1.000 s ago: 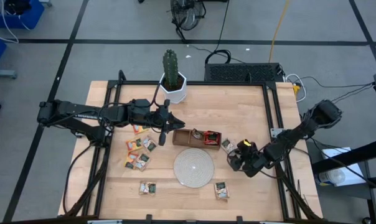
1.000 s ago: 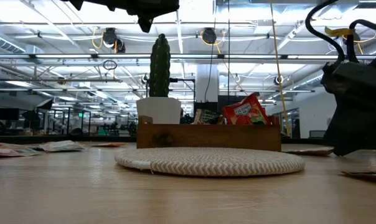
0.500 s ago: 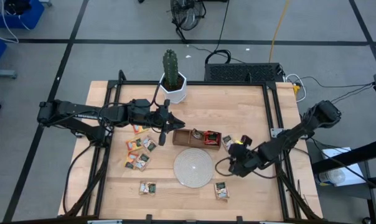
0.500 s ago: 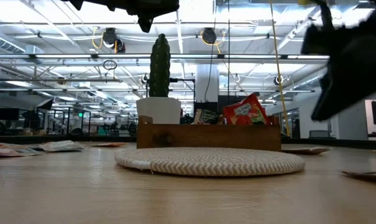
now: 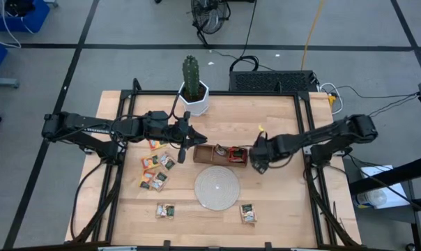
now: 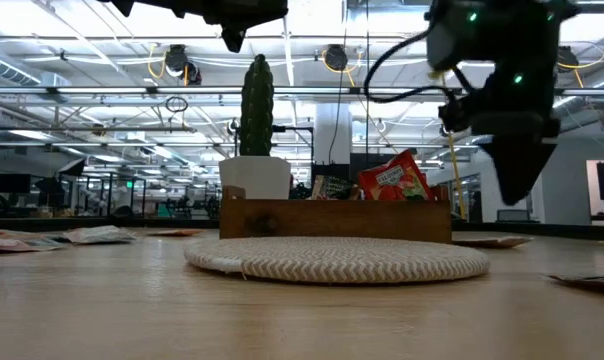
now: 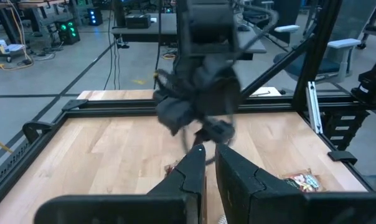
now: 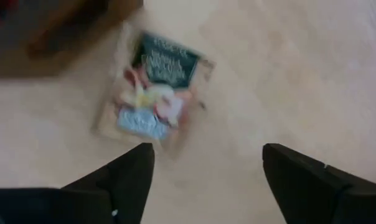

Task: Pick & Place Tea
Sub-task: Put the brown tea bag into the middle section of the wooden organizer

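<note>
Small square tea sachets lie flat on the wooden table. A cluster [image 5: 158, 171] sits left of the round woven disc [image 5: 217, 187], and single ones lie at the near side [image 5: 165, 210] [image 5: 247, 213]. Red sachets [image 5: 235, 153] stand in the brown tray [image 5: 209, 159]. My right gripper [image 5: 256, 162] hovers open beside the tray's right end. Its fingers point down over one sachet [image 8: 154, 87], which lies flat and is touched by nothing. My left gripper [image 5: 194, 141] hangs shut in the air above the tray's left end [image 7: 210, 158].
A cactus in a white pot [image 5: 192, 89] stands at the far edge, behind the tray. Black frame rails [image 5: 304, 139] run along the table's left and right sides. Bare wood lies right of the disc and along the near edge [image 5: 294, 216].
My right gripper has risen from the table near the right rail. It has swung toward the far left and now hovers at the tray's right end, over the sachet there. My left arm has kept still.
</note>
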Available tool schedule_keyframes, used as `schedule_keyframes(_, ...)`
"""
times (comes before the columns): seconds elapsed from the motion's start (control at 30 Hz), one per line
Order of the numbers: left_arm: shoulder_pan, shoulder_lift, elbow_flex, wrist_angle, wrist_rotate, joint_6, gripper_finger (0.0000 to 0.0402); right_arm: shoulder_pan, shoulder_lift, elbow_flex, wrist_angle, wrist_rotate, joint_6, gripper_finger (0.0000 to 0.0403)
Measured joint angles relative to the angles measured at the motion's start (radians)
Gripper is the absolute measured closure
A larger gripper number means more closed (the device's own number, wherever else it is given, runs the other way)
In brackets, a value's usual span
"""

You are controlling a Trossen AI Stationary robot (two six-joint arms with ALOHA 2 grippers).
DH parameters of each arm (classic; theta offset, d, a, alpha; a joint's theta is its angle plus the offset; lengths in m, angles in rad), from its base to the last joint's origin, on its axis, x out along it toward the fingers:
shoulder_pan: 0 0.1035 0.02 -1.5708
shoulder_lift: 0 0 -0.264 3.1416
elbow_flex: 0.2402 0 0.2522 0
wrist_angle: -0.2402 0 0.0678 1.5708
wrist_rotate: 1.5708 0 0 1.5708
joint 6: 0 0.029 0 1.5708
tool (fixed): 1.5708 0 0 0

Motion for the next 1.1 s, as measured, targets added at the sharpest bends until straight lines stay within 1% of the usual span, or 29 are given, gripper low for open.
schedule_keyframes(0.13,0.0,0.0,0.0,0.0,0.0,0.0,0.036,-0.053,-0.001,-0.063,0.17,-0.083,0.003,0.0103)
schedule_keyframes(0.17,0.0,0.0,0.0,0.0,0.0,0.0,0.036,-0.057,-0.001,-0.078,0.205,-0.088,0.004,0.0101)
schedule_keyframes(0.37,0.0,0.0,0.0,0.0,0.0,0.0,0.036,-0.079,0.006,-0.181,0.377,-0.167,0.039,0.0099)
schedule_keyframes(0.63,0.0,0.0,0.0,0.0,0.0,0.0,0.036,-0.082,0.003,-0.276,0.446,-0.182,0.092,0.0101)
schedule_keyframes(0.8,0.0,0.0,0.0,0.0,0.0,0.0,0.036,-0.081,0.004,-0.289,0.444,-0.182,0.106,0.0129)
schedule_keyframes(1.1,0.0,0.0,0.0,0.0,0.0,0.0,0.036,-0.081,0.005,-0.291,0.436,-0.177,0.103,0.0212)
